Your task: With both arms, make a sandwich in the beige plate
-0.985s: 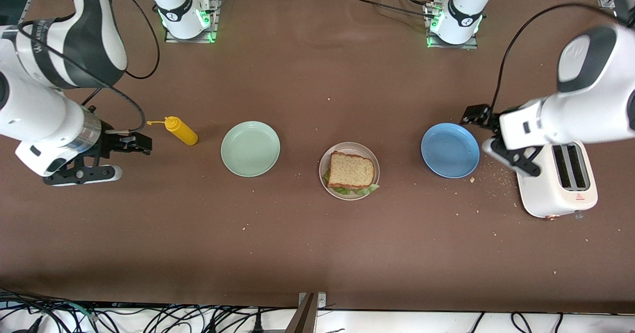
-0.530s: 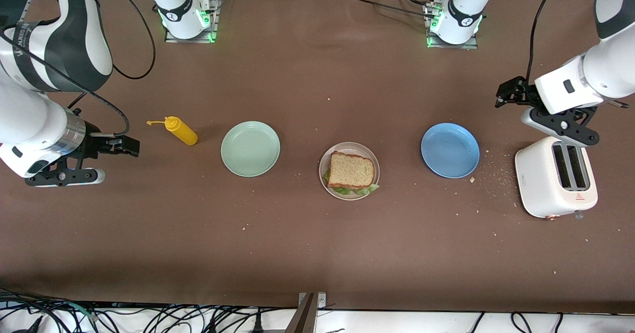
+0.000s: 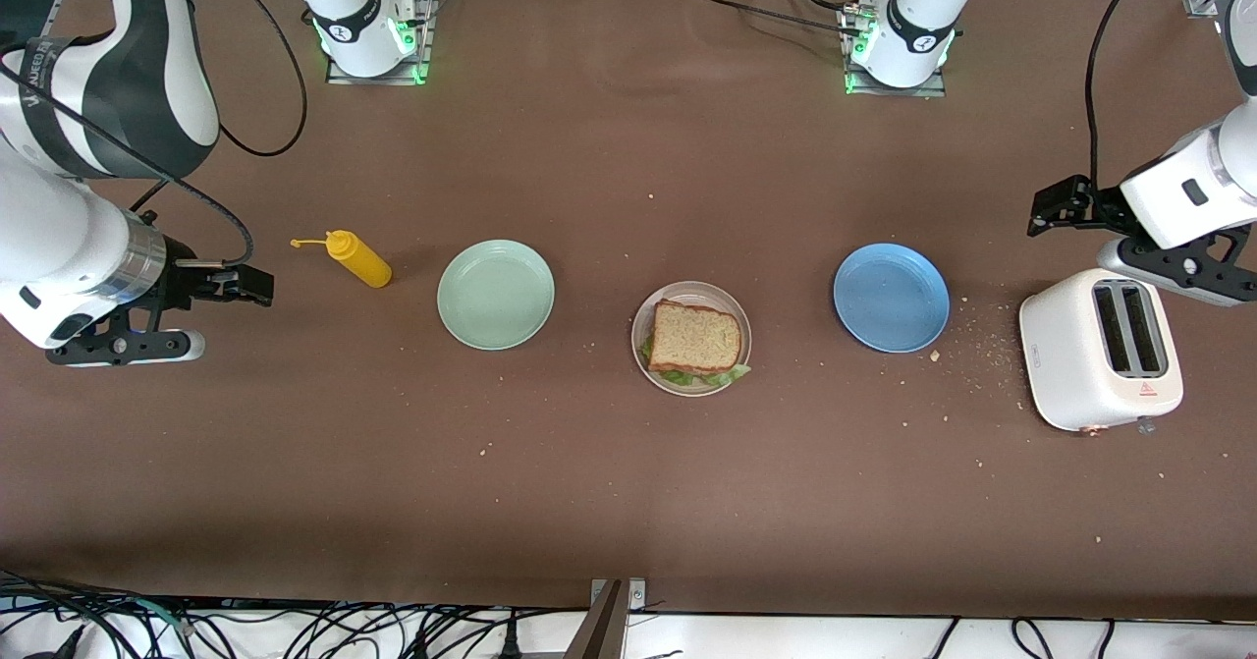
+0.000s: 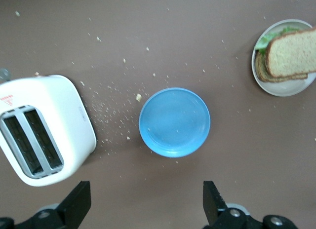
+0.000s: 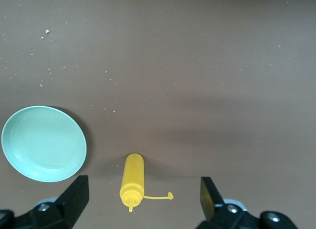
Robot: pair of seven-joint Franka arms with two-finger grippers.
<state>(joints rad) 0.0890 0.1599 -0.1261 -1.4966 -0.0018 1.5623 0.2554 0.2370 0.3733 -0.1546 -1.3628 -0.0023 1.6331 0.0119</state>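
- Front view: the sandwich (image 3: 695,337) sits on the beige plate (image 3: 738,313), between the mint-green plate (image 3: 496,295) and the blue plate (image 3: 891,297); both arms have drawn back toward the table ends.
- Left wrist view: the left gripper (image 4: 146,209) hangs spread wide and empty over bare table beside the white toaster (image 4: 42,129).
- Right wrist view: the right gripper (image 5: 143,207) hangs wide apart and empty near the yellow mustard bottle (image 5: 132,180).

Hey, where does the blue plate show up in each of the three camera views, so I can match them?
Front view: blue plate, between the sandwich on the beige plate and the toaster.
Left wrist view: mid-frame, toaster one side, sandwich the other.
Right wrist view: not in it.
Shared landmark: the toaster, with crumbs beside the plate.
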